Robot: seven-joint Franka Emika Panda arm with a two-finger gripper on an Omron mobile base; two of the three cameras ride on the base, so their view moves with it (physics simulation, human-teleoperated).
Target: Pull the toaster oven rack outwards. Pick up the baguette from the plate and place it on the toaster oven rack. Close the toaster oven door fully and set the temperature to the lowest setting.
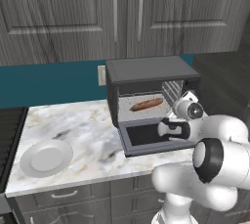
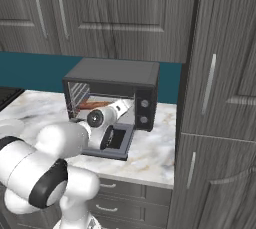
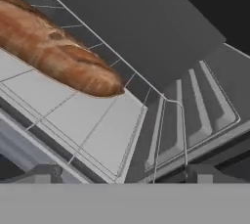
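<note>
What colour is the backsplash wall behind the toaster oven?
Teal blue, clearest in the left base view beside the toaster oven.

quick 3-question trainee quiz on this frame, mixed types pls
1. True or false: the golden-brown baguette lies on the light grey wire rack inside the dark grey toaster oven.
2. The oven's glass-window door is: A) shut B) dropped open.
3. What lies on the round white plate?

Key: 1 true; 2 B; 3 nothing.
</note>
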